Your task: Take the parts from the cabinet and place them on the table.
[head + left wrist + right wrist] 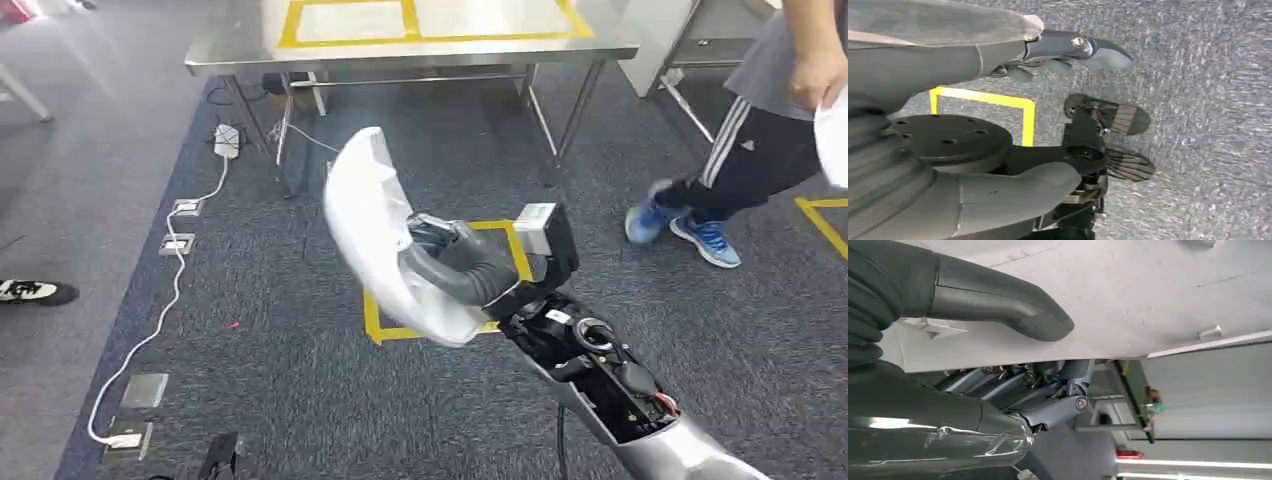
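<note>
A white curved shell part is held up over the carpet by my right hand, whose dark fingers wrap its inner side. In the right wrist view the thick thumb presses on the part's pale surface, with the other fingers behind it. The steel table, marked with a yellow tape rectangle, stands ahead at the far side of the carpet. My left hand hangs above the floor with its fingers stretched out and nothing in them.
A person in dark trousers and blue shoes stands at the right, holding something white. A yellow tape square marks the carpet below the part. Floor sockets and a white cable run along the left, near a shoe.
</note>
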You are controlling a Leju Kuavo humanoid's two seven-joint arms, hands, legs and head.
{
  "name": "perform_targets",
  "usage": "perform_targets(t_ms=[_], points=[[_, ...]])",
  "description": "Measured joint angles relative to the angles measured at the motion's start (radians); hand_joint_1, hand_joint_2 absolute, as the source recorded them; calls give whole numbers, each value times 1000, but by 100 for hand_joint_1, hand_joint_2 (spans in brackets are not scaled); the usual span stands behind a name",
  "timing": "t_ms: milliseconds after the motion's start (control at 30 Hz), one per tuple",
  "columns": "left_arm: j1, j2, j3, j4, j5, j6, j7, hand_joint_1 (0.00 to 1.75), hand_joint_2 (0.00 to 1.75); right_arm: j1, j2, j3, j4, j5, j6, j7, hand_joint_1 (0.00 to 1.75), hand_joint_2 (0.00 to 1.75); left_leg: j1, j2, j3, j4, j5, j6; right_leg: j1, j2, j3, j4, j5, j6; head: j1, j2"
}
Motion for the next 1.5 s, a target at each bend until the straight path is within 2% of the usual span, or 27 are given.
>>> perform_targets(t_ms=[67,167,200,233,367,400,467,533,567,667,700,733,767,800,867,933,967,1033,1067,1167,1233,1300,1367,1400,1433,1467,1500], points=[[-3,3,0,0,0,3,-1,0,175,-1,-1,-7,-18,0,0,-1,175,175,4,2,-26,65,-23,-10,-7,2,22,-8,-2,-7,-6,0],[-5,3,0,0,0,3,-1,0,175,7,-2,-11,-31,0,0,-1,175,175,7,2,-173,292,-103,-23,-7,3,34,-9,-19,-13,-14,0],[-2,3,0,0,0,3,-1,0,175,11,-3,-13,-34,0,0,-1,175,175,7,2,-208,326,-117,-25,-7,4,40,-9,-26,-13,-16,0],[0,3,0,0,0,3,-1,0,175,13,-4,-14,-36,0,0,-1,175,175,8,2,-220,314,-101,-25,-7,6,50,-9,-34,-12,-19,0],[0,8,0,0,-3,6,-1,0,175,15,-8,-19,-49,0,-11,0,175,175,6,5,-141,11,123,-5,-6,7,93,-10,-72,0,-33,0],[-2,9,0,0,-5,9,-1,0,175,17,-9,-23,-52,0,-16,1,175,175,0,5,-138,6,71,-2,-2,10,98,-6,-79,6,-34,0],[-4,9,0,0,-5,10,-1,0,175,26,-15,-33,-66,0,-26,4,175,175,-1,3,-131,1,91,11,-3,9,104,0,-84,19,-29,0],[-4,8,0,0,-7,9,-1,0,175,36,-21,-43,-84,0,-31,5,175,175,8,5,-107,-6,86,25,-1,7,112,-3,-100,32,-26,0],[-5,11,0,0,-7,8,-1,0,175,40,-23,-47,-91,2,-32,4,175,175,6,4,-98,-9,82,30,-3,3,104,31,-111,38,-22,0],[-5,15,0,0,-3,6,-6,0,175,55,-29,-56,-102,7,-34,4,175,175,6,4,-81,-9,64,38,-9,0,-37,263,-195,52,-15,0],[-3,16,0,0,-3,5,-10,0,175,63,-32,-57,-102,10,-35,4,175,175,7,4,-72,-8,56,38,-10,0,-75,311,-215,53,-13,0],[-1,17,0,0,-3,5,-10,0,175,69,-35,-58,-102,13,-35,4,175,175,7,3,-60,-8,47,37,-12,-1,-92,312,-209,52,-10,0],[0,17,0,0,-4,4,-10,0,175,72,-37,-60,-103,16,-36,4,175,175,7,2,-47,-8,38,35,-13,-1,-87,273,-178,51,-8,0],[-1,17,0,0,-5,3,-10,0,175,73,-39,-64,-106,17,-37,3,175,175,7,0,-33,-8,28,33,-14,-2,-68,203,-128,49,-7,0],[-1,17,0,0,-6,3,-10,0,175,73,-42,-71,-108,17,-37,3,175,175,7,-1,-10,-11,7,26,-14,-3,-19,26,20,44,-3,0],[-9,18,0,0,-7,3,-10,0,175,77,-45,-75,-110,18,-38,3,175,175,1,-3,-1,-10,-7,12,-6,-5,-23,11,-15,27,-3,0],[-9,19,0,0,-7,3,-9,0,175,79,-45,-77,-114,18,-39,3,175,175,1,-2,6,-5,-8,6,-9,-5,-15,8,1,19,-5,0],[-12,22,0,0,-9,-4,-9,0,175,77,-45,-80,-119,18,-39,3,175,175,1,-1,15,-4,-16,-2,-11,-1,3,3,-2,6,-7,0],[-15,22,0,0,-12,-8,-9,0,175,76,-46,-82,-121,18,-39,2,175,175,5,2,1,33,-20,-5,-13,0,17,-2,-4,1,-8,0],[-31,19,0,0,-17,-15,3,0,175,74,-46,-87,-121,18,-39,-1,175,175,5,2,-144,259,-90,-18,-13,-2,27,-3,-19,-7,-20,0],[-30,16,0,0,-16,-19,5,0,175,74,-47,-89,-121,18,-39,1,175,175,5,2,-214,324,-120,-18,-12,2,40,-3,-32,-8,-24,0],[-30,15,0,0,-13,-26,-3,0,175,74,-50,-90,-122,24,-39,6,175,175,5,2,-200,224,-43,-12,-12,6,65,-3,-51,-5,-33,0],[-30,14,0,0,-14,-28,-5,0,175,75,-54,-92,-127,24,-42,7,175,175,2,3,-146,47,90,0,-12,7,90,-4,-71,1,-38,0],[-29,13,0,0,-14,-31,-5,0,175,76,-61,-96,-127,24,-42,6,175,175,-3,3,-140,5,110,5,-8,8,97,-1,-79,6,-40,0],[-31,12,0,0,-14,-33,-1,0,175,80,-65,-98,-130,24,-45,6,175,175,-5,4,-135,9,70,7,-7,11,94,-5,-85,13,-40,0],[-30,10,0,0,-15,-35,5,0,175,83,-70,-101,-132,24,-48,10,175,175,-7,2,-133,5,95,12,-7,11,96,-9,-93,18,-36,0],[-27,7,0,0,-15,-35,11,0,175,90,-76,-105,-137,24,-54,15,175,175,-4,3,-130,1,90,21,-6,11,107,3,-86,24,-35,0]])
